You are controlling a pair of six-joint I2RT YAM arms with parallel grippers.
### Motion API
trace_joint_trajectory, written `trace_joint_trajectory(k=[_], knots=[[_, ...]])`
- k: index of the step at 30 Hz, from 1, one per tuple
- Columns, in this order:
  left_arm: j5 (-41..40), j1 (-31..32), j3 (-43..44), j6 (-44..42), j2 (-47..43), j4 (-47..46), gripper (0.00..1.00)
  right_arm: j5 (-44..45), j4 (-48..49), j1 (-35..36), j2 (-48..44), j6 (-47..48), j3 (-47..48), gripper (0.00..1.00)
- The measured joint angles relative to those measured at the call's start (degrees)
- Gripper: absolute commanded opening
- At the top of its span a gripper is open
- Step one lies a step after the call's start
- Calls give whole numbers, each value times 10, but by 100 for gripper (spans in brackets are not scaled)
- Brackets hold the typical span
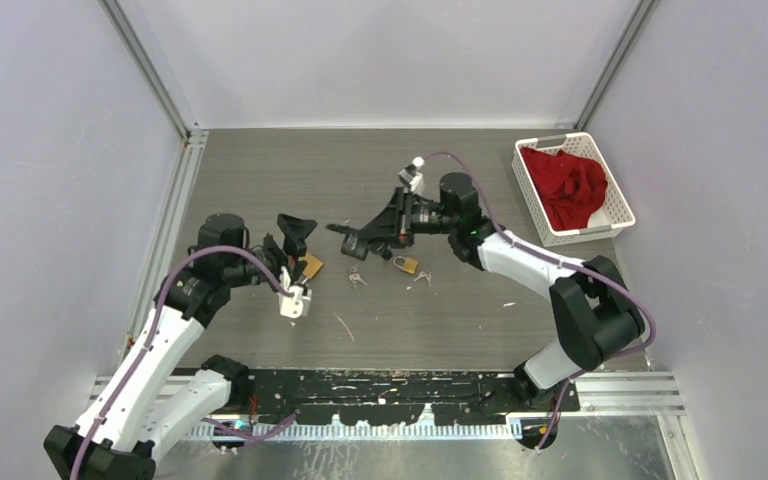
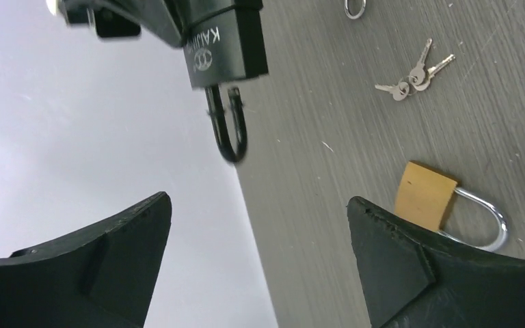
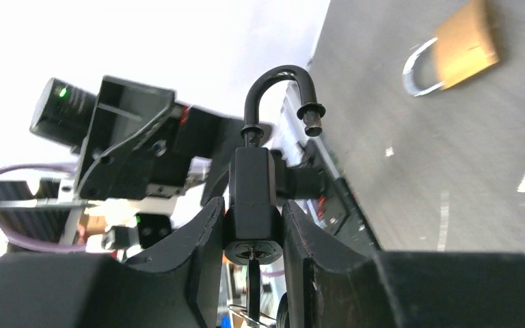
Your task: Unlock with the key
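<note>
My right gripper (image 1: 362, 243) (image 3: 253, 222) is shut on a black padlock (image 1: 352, 243) (image 3: 253, 184) and holds it above the table. Its shackle (image 3: 280, 85) stands sprung open, one end free. A key (image 3: 253, 277) sits in the keyhole at the bottom, with a ring hanging from it. My left gripper (image 1: 296, 232) (image 2: 260, 225) is open and empty, just left of the lock. In the left wrist view the black padlock (image 2: 225, 41) hangs ahead of the jaws with its shackle (image 2: 227, 130) pointing at them.
A brass padlock (image 1: 310, 266) (image 2: 427, 198) lies by the left gripper, another (image 1: 406, 264) lies under the right arm. A bunch of loose keys (image 1: 357, 279) (image 2: 413, 75) lies between them. A white basket (image 1: 620, 205) with red cloth stands at the far right.
</note>
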State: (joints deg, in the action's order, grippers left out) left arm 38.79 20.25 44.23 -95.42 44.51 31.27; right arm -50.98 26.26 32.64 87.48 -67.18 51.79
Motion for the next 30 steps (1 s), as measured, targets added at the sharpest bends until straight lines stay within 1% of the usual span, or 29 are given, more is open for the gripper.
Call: trace_joint_trajectory(k=[4, 7, 11, 15, 18, 20, 24, 30], knots=[[-37, 0, 67, 40, 47, 77, 99, 20, -58, -67, 0, 50, 1, 1], [-70, 0, 101, 101, 83, 125, 99, 65, -155, -118, -1, 132, 7, 1], [-97, 0, 120, 179, 110, 154, 99, 157, -266, -176, -4, 229, 11, 1], [-108, 0, 120, 223, 110, 163, 99, 222, -316, -229, -6, 292, 4, 1], [-111, 0, 120, 239, 110, 165, 100, 257, -334, -256, -6, 326, -4, 1], [-112, 0, 120, 249, 110, 164, 99, 268, -340, -262, -6, 341, -9, 1], [-111, 0, 120, 266, 106, 163, 100, 275, -336, -262, 6, 357, -14, 1], [-111, 0, 120, 291, 102, 162, 100, 272, -305, -262, 56, 358, -23, 1]])
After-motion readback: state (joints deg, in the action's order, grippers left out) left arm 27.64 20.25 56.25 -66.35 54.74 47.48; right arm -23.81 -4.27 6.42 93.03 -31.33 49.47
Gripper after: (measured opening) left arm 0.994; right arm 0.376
